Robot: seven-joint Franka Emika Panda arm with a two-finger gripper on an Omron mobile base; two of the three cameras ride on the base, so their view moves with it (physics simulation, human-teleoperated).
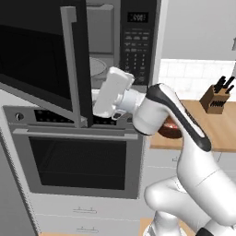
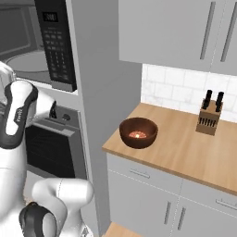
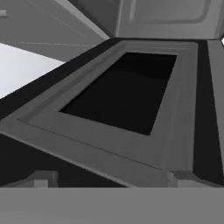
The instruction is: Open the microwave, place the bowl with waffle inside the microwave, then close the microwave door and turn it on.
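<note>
With the microwave door [image 1: 44, 60] swung open and the gripper [image 3: 109, 181] spread wide before it, the glossy, probably rigid and slippery bowl [image 2: 138, 132] on the countertop [image 2: 185, 148] is best pinched at its rim.

1. Definitely a home kitchen, rendered rather than real.
2. A black and steel built-in microwave [image 1: 110, 46] with its button keypad [image 2: 59, 51] sits stacked over a steel wall oven [image 1: 78, 156].
3. There's a light wooden countertop [image 2: 185, 148] on grey base cabinets [image 2: 152, 194], and grey wall cupboards [image 2: 180, 32] overhead.
4. White tiled backsplash [image 2: 171, 88] behind, plus a wooden knife block [image 2: 209, 118] with black handles.
</note>
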